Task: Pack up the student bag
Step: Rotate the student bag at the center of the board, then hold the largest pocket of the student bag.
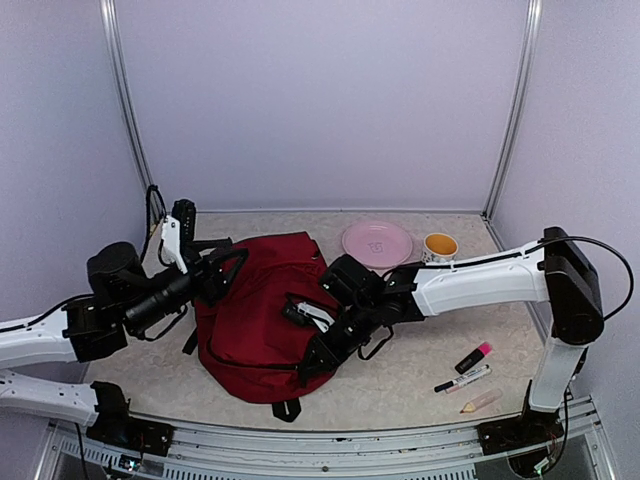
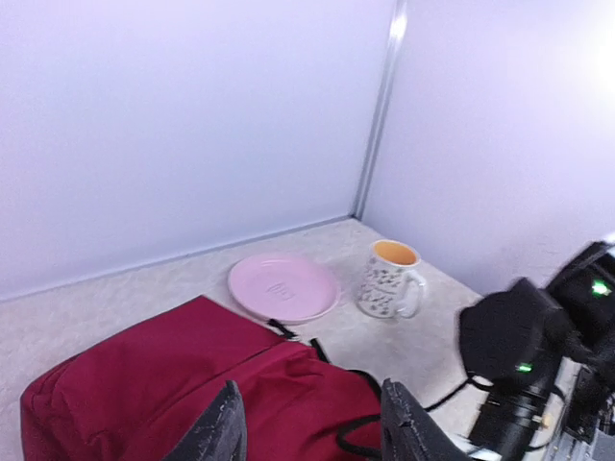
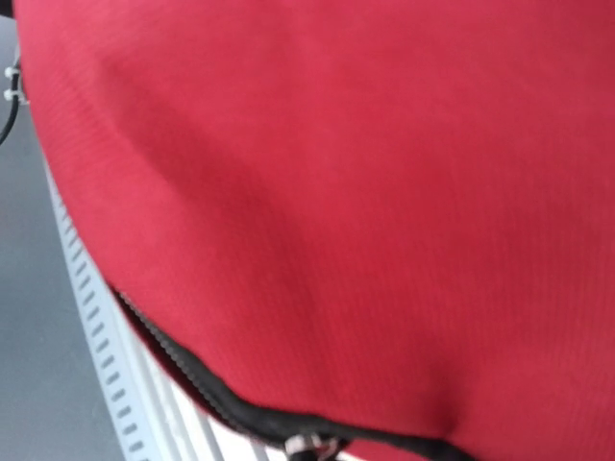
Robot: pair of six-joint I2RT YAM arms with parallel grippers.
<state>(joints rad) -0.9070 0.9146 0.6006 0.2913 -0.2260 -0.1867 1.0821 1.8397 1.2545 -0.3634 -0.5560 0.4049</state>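
Observation:
The student bag (image 1: pixel 255 320), a dark red backpack with black straps, lies on the table between the arms. My left gripper (image 1: pixel 218 272) hovers at its upper left edge. In the left wrist view the left gripper (image 2: pixel 312 432) is open above the red fabric (image 2: pixel 144 384), with nothing between its fingers (image 2: pixel 219 427). My right gripper (image 1: pixel 318 352) is down at the bag's near right edge. Red fabric (image 3: pixel 336 192) fills the right wrist view. The black zip (image 3: pixel 183 370) and a metal zip pull (image 3: pixel 312 447) sit at the bottom, and the fingers are hidden.
A pink plate (image 1: pixel 377 243) and a patterned mug (image 1: pixel 440 247) stand behind the bag at the back. A pink-capped highlighter (image 1: pixel 473 357), a marker (image 1: pixel 462 379) and a pale stick (image 1: pixel 481 401) lie at the near right. Walls close in the back and sides.

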